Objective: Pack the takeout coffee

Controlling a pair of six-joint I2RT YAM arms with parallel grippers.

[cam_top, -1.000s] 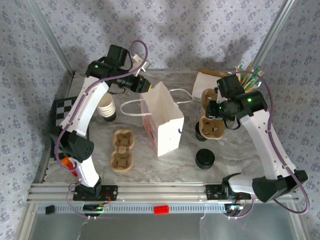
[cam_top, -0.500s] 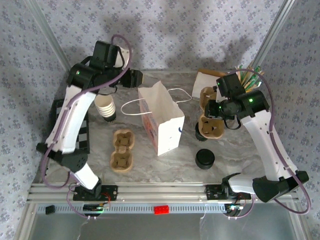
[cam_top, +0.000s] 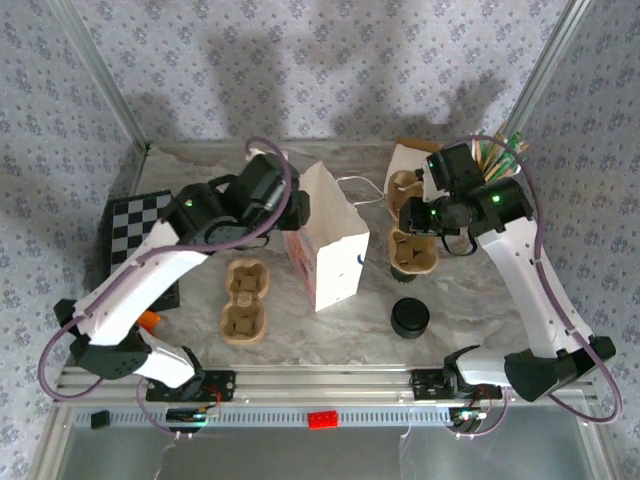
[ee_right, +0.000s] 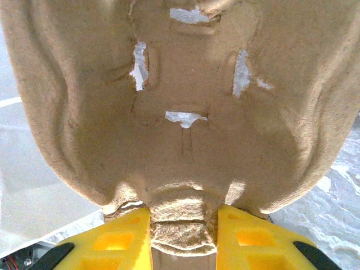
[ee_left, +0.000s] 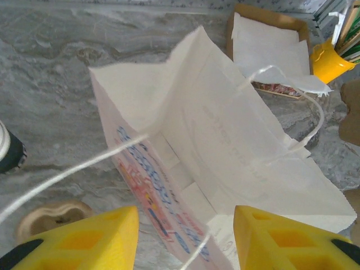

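Observation:
The white paper bag (cam_top: 325, 240) stands open in the middle of the table. My left gripper (cam_top: 292, 210) hovers open over its mouth (ee_left: 225, 140), yellow fingertips (ee_left: 107, 236) apart with only a handle string passing below them. A sliver of the paper cup (ee_left: 7, 153) shows on the table left of the bag; in the top view my left arm covers it. The black lid (cam_top: 409, 318) lies on the table right of the bag. My right gripper (ee_right: 184, 236) is shut on the middle ridge of a brown pulp carrier (ee_right: 180, 112), held beside the bag (cam_top: 413, 247).
A second pulp carrier (cam_top: 243, 300) lies left of the bag. A checkerboard (cam_top: 135, 225) sits at the far left. A napkin box (ee_left: 270, 45) and a yellow holder of sticks (ee_left: 326, 59) stand at the back right. A dark round object (cam_top: 396, 268) sits under the held carrier.
My left arm swung from the back left over to the bag, now covering the cup in the top view, with its jaws wider. The right gripper shifted the carrier slightly left.

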